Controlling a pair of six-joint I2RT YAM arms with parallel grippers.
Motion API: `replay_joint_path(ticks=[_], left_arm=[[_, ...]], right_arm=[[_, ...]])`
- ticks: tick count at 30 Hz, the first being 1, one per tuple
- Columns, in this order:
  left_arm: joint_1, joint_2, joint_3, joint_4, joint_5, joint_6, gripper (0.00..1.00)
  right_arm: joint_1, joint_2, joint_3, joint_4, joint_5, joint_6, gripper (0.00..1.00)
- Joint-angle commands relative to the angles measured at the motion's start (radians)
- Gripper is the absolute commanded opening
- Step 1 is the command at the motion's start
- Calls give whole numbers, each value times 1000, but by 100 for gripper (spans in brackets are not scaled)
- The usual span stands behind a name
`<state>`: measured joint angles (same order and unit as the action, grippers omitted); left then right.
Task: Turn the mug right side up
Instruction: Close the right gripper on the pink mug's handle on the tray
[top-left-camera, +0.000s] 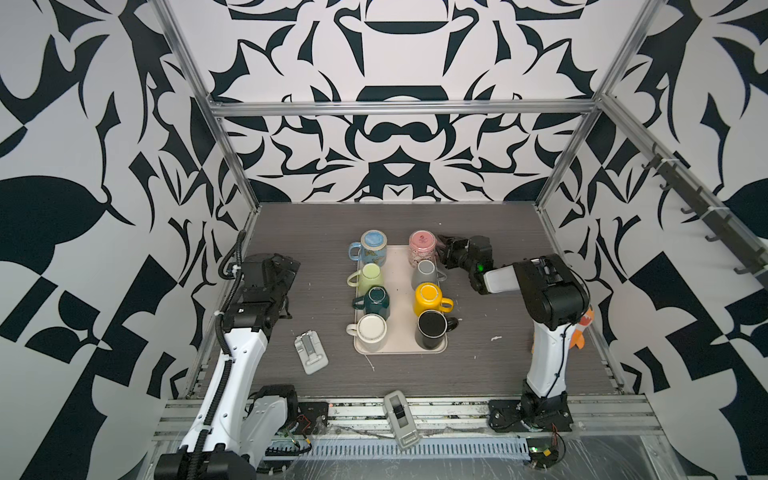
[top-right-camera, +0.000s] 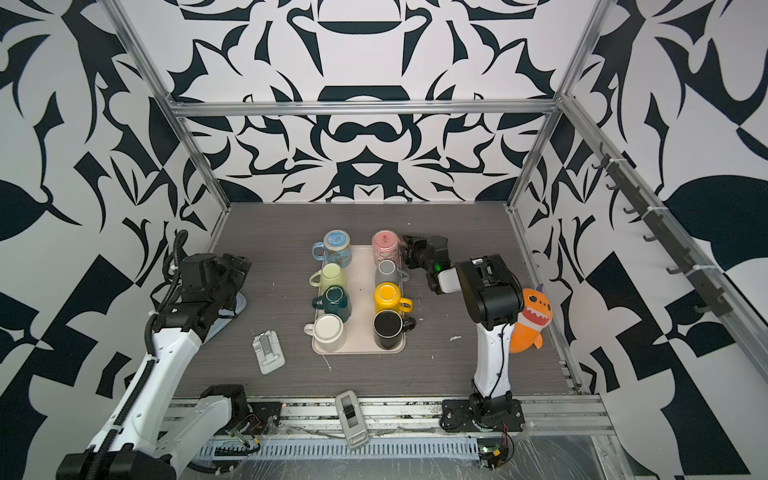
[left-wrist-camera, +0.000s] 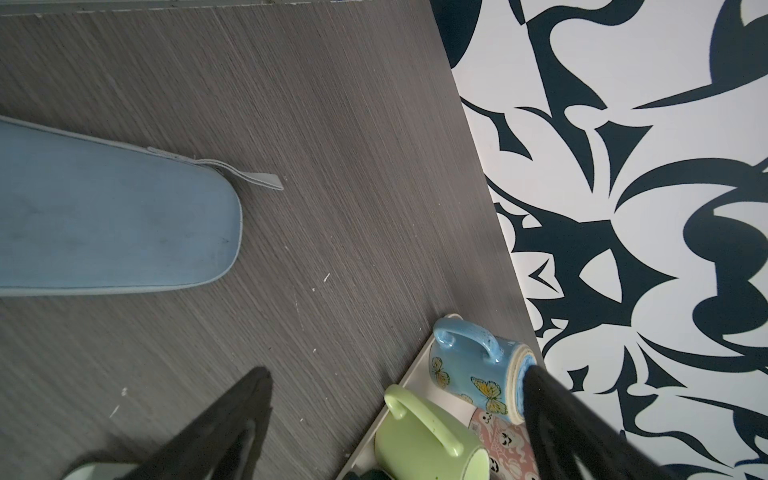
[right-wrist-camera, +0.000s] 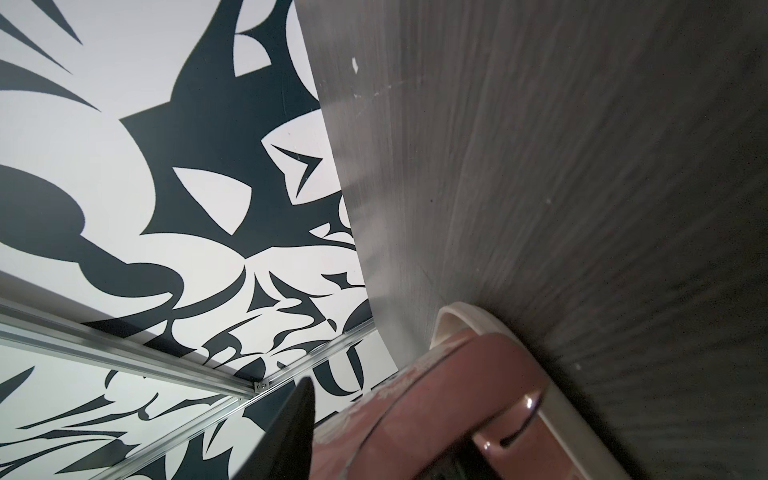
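Eight mugs (top-left-camera: 428, 297), one tray (top-left-camera: 401, 316); left hand (left-wrist-camera: 395, 370) splayed wide; right hand (top-left-camera: 444, 247) at the pink mug (top-left-camera: 422, 245), grip unclear.

1. This is a robotics lab test cell, not a home or a kitchen.
2. A bare aluminium frame (top-left-camera: 399, 109) boxes the space. The walls (top-left-camera: 395, 50) from 9 through 12 to 3 o'clock carry a bold black-and-white printed pattern.
3. Two robot arms are bolted to a metal rail (top-left-camera: 457, 409) at the near edge of the table (top-left-camera: 478, 232): the left arm (top-left-camera: 232, 365) at 7 o'clock and the right arm (top-left-camera: 544, 357) at 5 o'clock.
4. A slotted cable duct (top-left-camera: 415, 449) and loose wiring (top-left-camera: 548, 446) lie exposed near 6 o'clock.
5. Eight mugs (top-left-camera: 428, 296) stand in two neat rows on a tray (top-left-camera: 401, 291) at the table's centre.
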<state>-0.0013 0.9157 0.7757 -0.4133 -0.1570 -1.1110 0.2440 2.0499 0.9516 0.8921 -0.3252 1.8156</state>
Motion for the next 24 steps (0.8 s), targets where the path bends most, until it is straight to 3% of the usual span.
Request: replay_joint_path(ticks=[1, 18, 24], left_arm=[[-2, 0, -17, -25, -15, -15, 97], [-3, -5, -17, -29, -22, -16, 97], [-2, -10, -18, -35, -30, -13, 97]], right_arm=[[7, -5, 32, 58, 11, 10, 40], [15, 48, 53, 118, 27, 45, 17], [15, 93, 94, 172, 34, 78, 0]])
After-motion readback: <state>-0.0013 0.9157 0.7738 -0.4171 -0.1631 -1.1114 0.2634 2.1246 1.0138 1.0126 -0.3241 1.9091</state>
